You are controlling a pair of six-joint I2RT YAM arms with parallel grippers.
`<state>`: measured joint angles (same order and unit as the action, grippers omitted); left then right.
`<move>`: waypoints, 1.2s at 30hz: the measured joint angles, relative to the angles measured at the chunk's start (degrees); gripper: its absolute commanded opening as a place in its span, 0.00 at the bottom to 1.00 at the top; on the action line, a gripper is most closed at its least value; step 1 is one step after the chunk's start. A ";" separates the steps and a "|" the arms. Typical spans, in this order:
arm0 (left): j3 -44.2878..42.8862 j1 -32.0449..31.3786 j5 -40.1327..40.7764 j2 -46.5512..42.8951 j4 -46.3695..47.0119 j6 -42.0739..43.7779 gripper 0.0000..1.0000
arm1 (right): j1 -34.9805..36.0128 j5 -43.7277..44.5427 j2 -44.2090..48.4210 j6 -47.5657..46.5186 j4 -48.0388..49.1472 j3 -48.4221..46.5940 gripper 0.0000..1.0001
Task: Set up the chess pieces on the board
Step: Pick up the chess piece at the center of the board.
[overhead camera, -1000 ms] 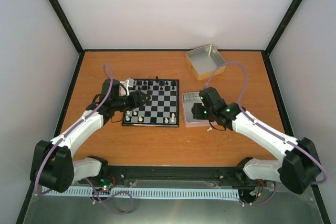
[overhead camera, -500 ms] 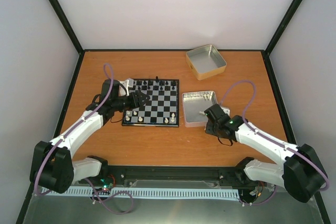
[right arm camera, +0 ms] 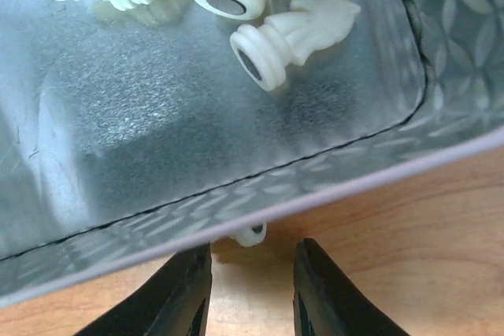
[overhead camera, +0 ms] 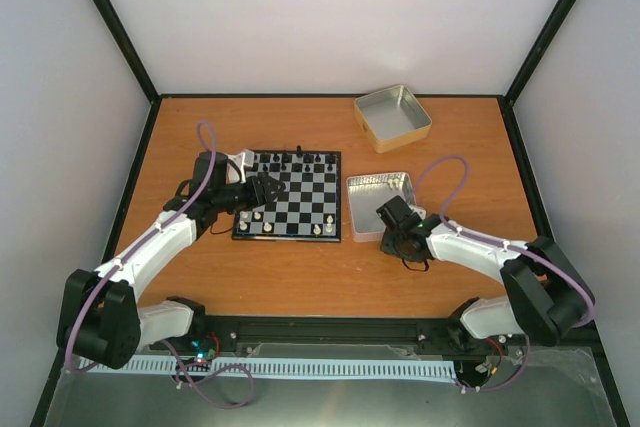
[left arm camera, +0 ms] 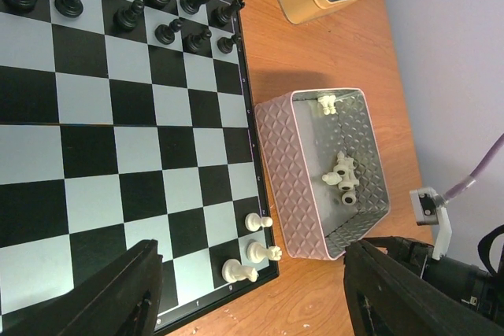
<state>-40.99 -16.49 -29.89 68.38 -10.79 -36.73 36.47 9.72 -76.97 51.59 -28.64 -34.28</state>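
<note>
Right claw (right arm camera: 248, 293) spread at tin wall, 1 white piece just ahead of its tips.
That piece (right arm camera: 252, 234) sits on tabletop (right arm camera: 394, 226) outside tin (right arm camera: 441, 60), with loose pieces (right arm camera: 291, 37) inside. Left claw (left arm camera: 252, 297) spread wide over board (left arm camera: 118, 155). 3 white pieces (left arm camera: 253, 223) stand at the corner by the tin, black pieces (left arm camera: 130, 13) on the far rows.
</note>
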 measured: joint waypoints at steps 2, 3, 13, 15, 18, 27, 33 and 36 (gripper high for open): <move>0.02 0.00 0.09 0.00 0.00 -0.02 0.64 | 0.24 0.31 -1.29 -0.04 0.15 -0.63 0.32; 0.02 0.00 0.11 0.00 0.00 0.00 0.64 | 0.42 0.55 -1.79 -0.07 0.09 -0.96 0.34; 0.52 0.00 0.33 -0.02 -0.02 0.00 0.64 | 1.29 1.57 -4.20 -1.33 0.17 -2.95 0.46; 0.57 0.00 0.35 -0.02 -0.02 0.00 0.64 | 1.36 2.49 -4.72 -2.21 0.20 -3.21 0.47; 0.57 0.00 0.35 -0.02 -0.02 0.00 0.64 | 1.42 4.04 -5.25 -4.28 0.52 -3.28 0.45; 0.74 0.00 0.35 -0.02 -0.02 0.02 0.64 | 1.40 4.87 -5.92 -7.67 1.66 -3.37 0.28; 0.94 0.00 0.26 0.00 0.00 0.02 0.64 | 1.40 3.96 -5.55 -7.21 1.64 -3.26 0.37; 0.98 0.00 -0.02 0.00 0.02 0.02 0.64 | 1.40 2.23 -5.11 -7.30 1.81 -3.21 0.40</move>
<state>-40.01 -16.49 -29.91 68.38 -10.76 -36.71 37.87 11.94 -82.08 44.29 -26.83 -37.50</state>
